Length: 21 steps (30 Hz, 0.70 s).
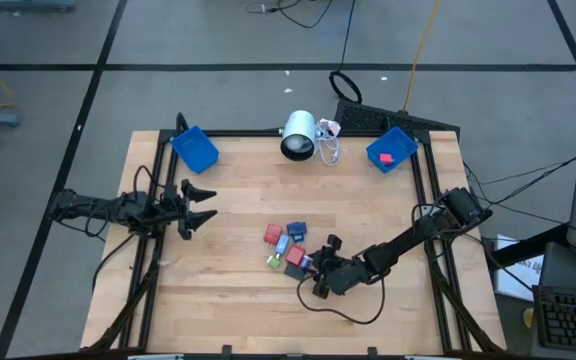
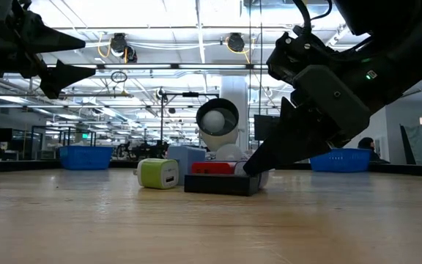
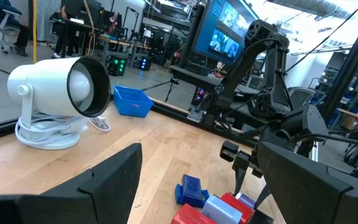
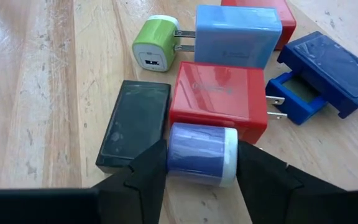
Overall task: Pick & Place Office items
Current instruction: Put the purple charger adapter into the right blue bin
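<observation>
Right pincer [image 4: 197,171] fingers flanking purple charger [image 4: 202,154]

A robotics lab or industrial research hall was indicated. A wooden surface [image 1: 228,290] edged with a black metal frame [image 1: 430,200] was set on a grey floor marked with dark lines [image 1: 98,80], and loose cables [image 1: 318,12] were trailed across that floor. Beyond the surface, a wide open hall was seen under a high ceiling with exposed pipes and rows of strip lights [image 2: 160,33]. Large lit monitors [image 3: 225,34], racks of electronics with glowing lamps [image 3: 120,62] and an office chair [image 3: 5,28] were visible in the background. A keyboard [image 1: 573,318] on a side desk was seen beside the rig.
</observation>
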Tool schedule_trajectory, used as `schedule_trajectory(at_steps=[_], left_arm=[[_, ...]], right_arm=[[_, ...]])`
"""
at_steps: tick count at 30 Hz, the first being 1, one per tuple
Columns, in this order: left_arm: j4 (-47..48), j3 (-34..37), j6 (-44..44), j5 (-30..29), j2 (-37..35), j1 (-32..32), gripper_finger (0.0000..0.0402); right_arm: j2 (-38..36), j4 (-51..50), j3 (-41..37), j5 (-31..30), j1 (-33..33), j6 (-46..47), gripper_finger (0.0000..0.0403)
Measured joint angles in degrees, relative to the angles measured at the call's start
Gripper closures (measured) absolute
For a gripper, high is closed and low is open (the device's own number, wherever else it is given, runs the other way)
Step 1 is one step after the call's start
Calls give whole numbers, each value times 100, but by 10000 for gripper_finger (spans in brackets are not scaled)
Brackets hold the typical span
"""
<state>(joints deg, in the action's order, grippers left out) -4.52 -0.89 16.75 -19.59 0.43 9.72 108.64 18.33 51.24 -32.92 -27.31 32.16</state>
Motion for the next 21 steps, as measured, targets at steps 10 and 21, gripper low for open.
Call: schedule_trajectory(at_steps=[10,21], left_arm=[[0,0,-1,0,-1,1,78],[-1,0,-2,0,0,2,78]], right_arm=[[0,0,0,-1,0,13,238],[2,2,0,-3,0,15,244]])
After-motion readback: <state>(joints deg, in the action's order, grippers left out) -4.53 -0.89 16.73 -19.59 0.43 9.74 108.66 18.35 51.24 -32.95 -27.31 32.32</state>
